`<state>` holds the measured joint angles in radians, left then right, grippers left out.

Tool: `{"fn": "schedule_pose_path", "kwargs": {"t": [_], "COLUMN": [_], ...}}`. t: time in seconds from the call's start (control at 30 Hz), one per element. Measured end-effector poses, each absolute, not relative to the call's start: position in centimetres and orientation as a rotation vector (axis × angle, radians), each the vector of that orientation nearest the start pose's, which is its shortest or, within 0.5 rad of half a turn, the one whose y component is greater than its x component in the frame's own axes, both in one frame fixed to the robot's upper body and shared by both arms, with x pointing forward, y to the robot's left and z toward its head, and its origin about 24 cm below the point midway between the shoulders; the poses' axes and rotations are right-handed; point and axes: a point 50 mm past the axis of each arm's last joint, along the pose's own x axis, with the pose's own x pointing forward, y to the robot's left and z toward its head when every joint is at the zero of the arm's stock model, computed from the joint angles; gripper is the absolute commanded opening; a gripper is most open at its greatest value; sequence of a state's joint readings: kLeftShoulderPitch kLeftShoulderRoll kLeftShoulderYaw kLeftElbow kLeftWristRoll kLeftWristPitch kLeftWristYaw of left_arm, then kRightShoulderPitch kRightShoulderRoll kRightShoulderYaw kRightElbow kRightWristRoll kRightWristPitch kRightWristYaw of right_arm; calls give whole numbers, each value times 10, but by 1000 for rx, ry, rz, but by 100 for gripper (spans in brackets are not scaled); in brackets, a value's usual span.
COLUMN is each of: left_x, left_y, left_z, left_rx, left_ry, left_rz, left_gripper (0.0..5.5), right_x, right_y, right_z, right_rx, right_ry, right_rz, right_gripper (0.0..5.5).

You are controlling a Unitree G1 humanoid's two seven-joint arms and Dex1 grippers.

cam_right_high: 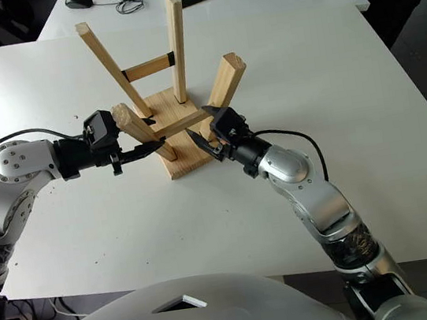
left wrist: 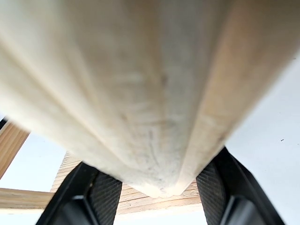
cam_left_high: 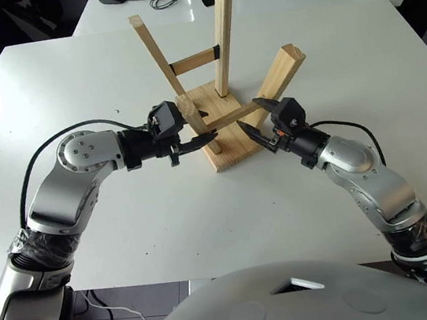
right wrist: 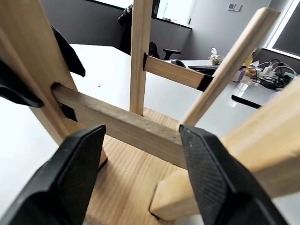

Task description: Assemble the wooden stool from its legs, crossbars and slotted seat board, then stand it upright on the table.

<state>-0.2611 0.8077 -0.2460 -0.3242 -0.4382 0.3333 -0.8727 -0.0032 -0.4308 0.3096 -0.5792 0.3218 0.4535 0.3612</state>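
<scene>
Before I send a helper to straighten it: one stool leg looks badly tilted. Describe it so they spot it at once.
On the white table, an oblong pale-wood seat board lies flat with four wooden legs pointing up. Go to the leg at its near right corner, just behind the right gripper. It alone slants towards the robot's right, and it shows the broadest face.

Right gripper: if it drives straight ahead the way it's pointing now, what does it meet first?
Most likely the near crossbar: it lies across the path just ahead of the open right gripper, though depth is unclear.
</scene>
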Motion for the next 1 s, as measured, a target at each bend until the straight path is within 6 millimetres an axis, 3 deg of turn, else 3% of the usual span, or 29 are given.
{"fn": "schedule_pose_path", "kwargs": {"t": [0.1,0.17,0.33,0.43,0.5,0.57,0.7,0.9,1.0], "left_x": [247,246,239,235,234,234,232,231,231], "left_y": [157,158,174,188,196,200,203,201,200], "left_z": [134,132,136,137,138,139,138,134,133], "left_rx": [437,440,446,430,426,423,416,443,446], "left_ry": [135,135,145,168,173,164,153,110,107], "left_rz": [-1210,-1210,-1258,-1300,-1312,-1319,-1345,-1366,-1365], "left_gripper": [211,211,211,211,211,211,211,211,211], "right_x": [186,169,149,156,174,188,201,235,246], "right_y": [-115,-143,-190,-218,-244,-255,-251,-261,-242], "right_z": [136,133,132,127,118,118,124,136,129], "right_rx": [24,18,-57,-151,-255,-275,-255,-514,-608], "right_ry": [-31,42,190,255,295,262,179,122,123], "right_rz": [931,949,969,847,624,487,422,100,70], "right_gripper": [290,290,290,290,290,290,345,448,493]}}
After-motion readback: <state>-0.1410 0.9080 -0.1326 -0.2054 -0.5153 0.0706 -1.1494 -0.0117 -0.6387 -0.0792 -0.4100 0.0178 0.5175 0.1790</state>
